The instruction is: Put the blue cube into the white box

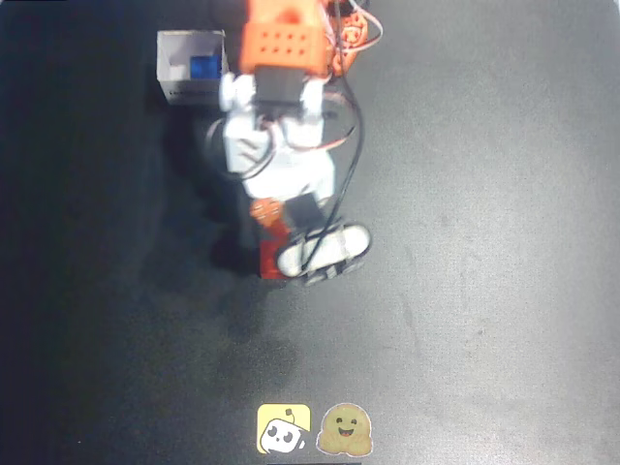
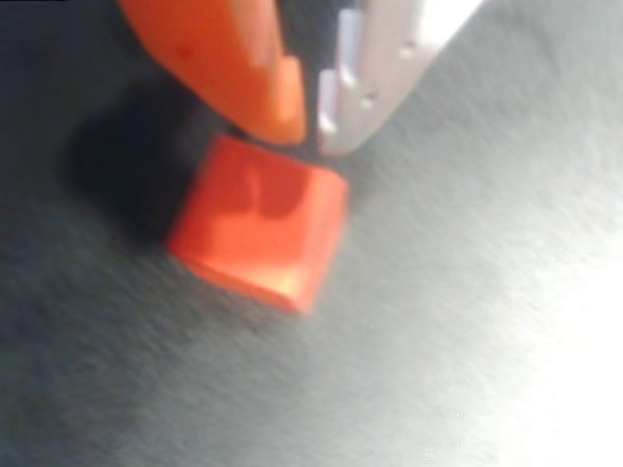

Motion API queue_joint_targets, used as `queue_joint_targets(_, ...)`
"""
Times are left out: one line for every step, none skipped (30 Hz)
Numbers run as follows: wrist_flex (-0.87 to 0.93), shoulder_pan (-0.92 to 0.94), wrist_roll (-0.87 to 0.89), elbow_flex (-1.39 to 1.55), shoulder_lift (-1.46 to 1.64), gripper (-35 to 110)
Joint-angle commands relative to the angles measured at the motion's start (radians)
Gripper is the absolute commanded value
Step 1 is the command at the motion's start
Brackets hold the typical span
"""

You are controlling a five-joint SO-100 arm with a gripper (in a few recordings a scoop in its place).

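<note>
Blue cube: a small solid bright-blue cube (image 1: 204, 68) is seen in the overhead view already lying inside the small square white cardboard box (image 1: 174, 60), against its right-hand wall
White box: it is set near the top left of the dark matte table (image 1: 484, 242), just beside the arm's orange base
Claw: the two-finger gripper (image 2: 310, 122) is shown in the wrist view with one orange and one white finger drawn close together, only a thin gap between the tips; nothing is held between them
Red cube: a small solid red cube (image 2: 258, 229) lies on the table directly under the fingertips, which are above it and not touching it; how far above cannot be told through the blur
Key relation: in the overhead view the gripper (image 1: 281, 254) is placed below the box and well apart from it, so the blue cube lies up and to the left of the claw, behind the wrist
Task state: the goal is judged as already met, since the blue cube is in the box
Next move: a retreat from the red cube is judged more likely than any reach toward the box
</note>
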Motion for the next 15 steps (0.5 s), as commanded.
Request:
queue_joint_targets(-0.041,-0.041,0.02,0.064,0.095,0)
queue_joint_targets(-0.041,-0.041,0.02,0.078,0.11,0)
queue_joint_targets(-0.041,-0.041,0.02,0.094,0.126,0)
queue_joint_targets(-0.044,-0.041,0.021,0.117,0.149,0)
queue_joint_targets(-0.054,-0.041,0.021,0.144,0.175,0)
queue_joint_targets(-0.06,-0.043,0.021,0.17,0.198,0)
queue_joint_targets(-0.074,-0.044,0.021,0.198,0.219,0)
queue_joint_targets(-0.087,-0.044,0.021,0.225,0.241,0)
queue_joint_targets(-0.106,-0.044,0.021,0.256,0.264,0)
queue_joint_targets(-0.124,-0.046,0.021,0.288,0.288,0)
queue_joint_targets(-0.144,-0.051,0.021,0.322,0.316,0)
queue_joint_targets(-0.164,-0.054,0.037,0.356,0.347,0)
queue_joint_targets(-0.178,-0.06,0.052,0.387,0.374,0)
queue_joint_targets(-0.19,-0.063,0.063,0.416,0.402,0)
queue_joint_targets(-0.202,-0.064,0.071,0.443,0.433,0)
